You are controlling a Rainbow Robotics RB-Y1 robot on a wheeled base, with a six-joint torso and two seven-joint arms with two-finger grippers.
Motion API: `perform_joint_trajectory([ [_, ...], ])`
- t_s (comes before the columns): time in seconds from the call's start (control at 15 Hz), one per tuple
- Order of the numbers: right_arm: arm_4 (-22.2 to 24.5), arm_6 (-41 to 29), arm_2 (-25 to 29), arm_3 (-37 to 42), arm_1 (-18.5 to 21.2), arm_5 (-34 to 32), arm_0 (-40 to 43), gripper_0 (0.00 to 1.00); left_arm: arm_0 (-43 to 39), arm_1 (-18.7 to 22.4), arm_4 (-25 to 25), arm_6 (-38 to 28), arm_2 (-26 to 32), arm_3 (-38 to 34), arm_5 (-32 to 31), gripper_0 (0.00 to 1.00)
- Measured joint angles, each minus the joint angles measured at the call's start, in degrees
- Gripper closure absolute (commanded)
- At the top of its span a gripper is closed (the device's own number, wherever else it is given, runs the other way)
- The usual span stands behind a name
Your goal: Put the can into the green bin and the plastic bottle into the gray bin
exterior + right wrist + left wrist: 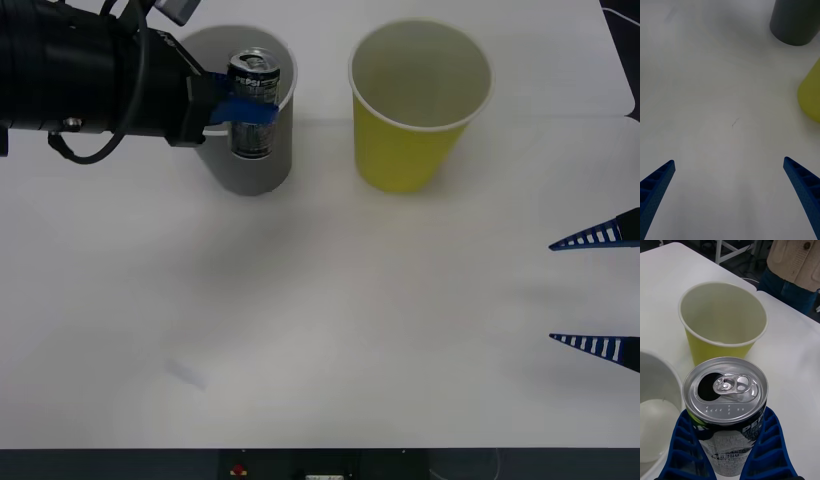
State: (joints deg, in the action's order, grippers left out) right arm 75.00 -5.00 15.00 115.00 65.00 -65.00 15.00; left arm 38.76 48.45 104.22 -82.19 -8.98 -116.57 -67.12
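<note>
- The can (254,105) is held upright in the air, pull-tab top up and mouth open, dark label with white lettering on its side.
- In the front view it sits over the near-right part of the gray bin's (262,168) rim, partly covering the bin's opening and front wall; I cannot tell how high above the rim it hangs.
- The left gripper (243,110) reaches in from the robot's left with its blue ribbed jaws pinching the can around the middle of its body, one finger on each side in the left wrist view (730,450).
- The left wrist view also shows the gray bin's pale inside just beside the can, and the green bin (720,328) standing upright beyond it, open mouth up.
- The green bin (415,110) stands on the white desk (320,330) just to the right of the gray bin, the two apart with a gap of bare desk between.
- The right gripper (600,290) waits low at the right edge of the desk, well apart from both bins, its jaws spread wide with nothing between them.
</note>
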Motion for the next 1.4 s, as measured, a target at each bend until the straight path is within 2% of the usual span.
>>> perform_joint_trajectory([
  [0.13, 0.0, 0.0, 0.0, 0.0, 0.0, 0.0, 0.0, 0.0, 6.3, -2.8, 0.4, 0.4, -4.3, 6.7, 1.0, 1.0],
  [0.33, 0.0, 0.0, 0.0, 0.0, 0.0, 0.0, 0.0, 0.0, 16.6, -9.2, 3.9, 3.4, -10.6, 19.3, 2.3, 1.0],
  [0.6, 0.0, 0.0, 0.0, 0.0, 0.0, 0.0, 0.0, 0.0, 26.7, -17.4, 9.3, 4.5, -15.9, 32.0, 6.1, 1.0],
  [0.73, 0.0, 0.0, 0.0, 0.0, 0.0, 0.0, 0.0, 0.0, 30.7, -21.0, 10.2, 5.2, -18.2, 37.9, 8.3, 1.0],
  [1.07, 0.0, 0.0, 0.0, 0.0, 0.0, 0.0, 0.0, 0.0, 35.6, -26.6, 11.2, 5.6, -23.5, 47.1, 13.9, 1.0],
  [1.27, 0.0, 0.0, 0.0, 0.0, 0.0, 0.0, 0.0, 0.0, 35.9, -26.9, 11.4, 5.8, -24.4, 47.4, 14.7, 1.0],
  [1.33, 0.0, 0.0, 0.0, 0.0, 0.0, 0.0, 0.0, 0.0, 35.9, -26.9, 11.4, 6.0, -24.4, 47.3, 14.7, 0.95],
  [1.4, 0.0, 0.0, 0.0, 0.0, 0.0, 0.0, 0.0, 0.0, 35.9, -26.9, 11.5, 6.0, -24.4, 47.4, 14.7, 0.35],
])
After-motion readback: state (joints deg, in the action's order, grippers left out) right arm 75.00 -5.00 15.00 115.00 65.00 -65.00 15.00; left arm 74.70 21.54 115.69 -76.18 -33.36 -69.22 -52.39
